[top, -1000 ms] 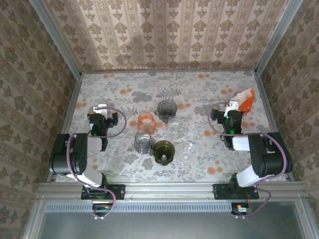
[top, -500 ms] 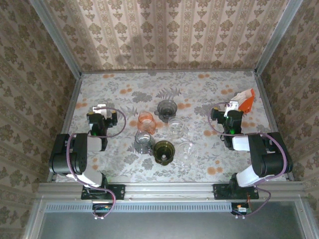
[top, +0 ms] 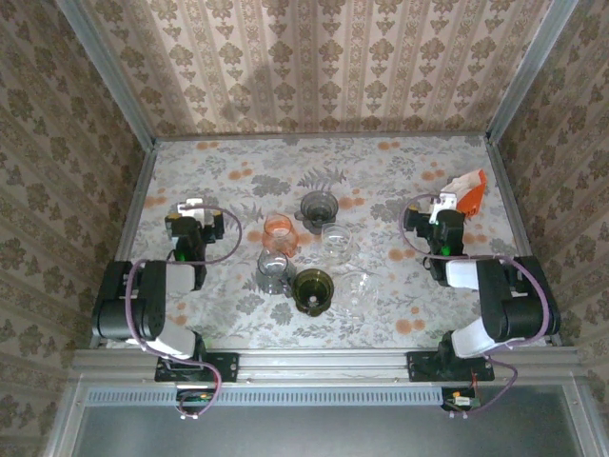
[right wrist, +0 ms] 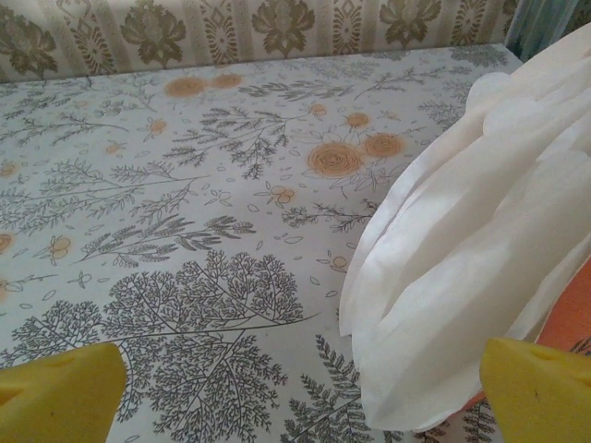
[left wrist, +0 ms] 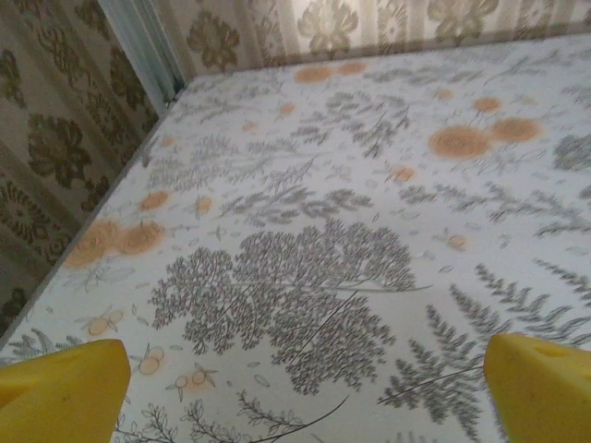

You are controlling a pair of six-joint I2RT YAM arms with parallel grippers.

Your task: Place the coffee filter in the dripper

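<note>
A stack of white paper coffee filters [top: 464,183] lies on an orange holder [top: 479,193] at the right of the table. In the right wrist view the filters [right wrist: 480,249] fan out just ahead and to the right of my right gripper [right wrist: 300,397]. Its yellow fingertips [right wrist: 55,392] stand wide apart and open, with nothing between them. Several drippers and cups cluster mid-table: an orange dripper [top: 278,228], a grey one [top: 319,206], a dark green one [top: 312,290] and clear ones [top: 335,240]. My left gripper [top: 193,214] rests open at the left, over bare tablecloth [left wrist: 305,277].
The floral tablecloth [top: 381,171] is ringed by patterned walls and a metal frame [top: 138,190]. A clear glass [top: 272,269] and another clear vessel [top: 357,288] stand in the cluster. Both arm bases sit at the near edge.
</note>
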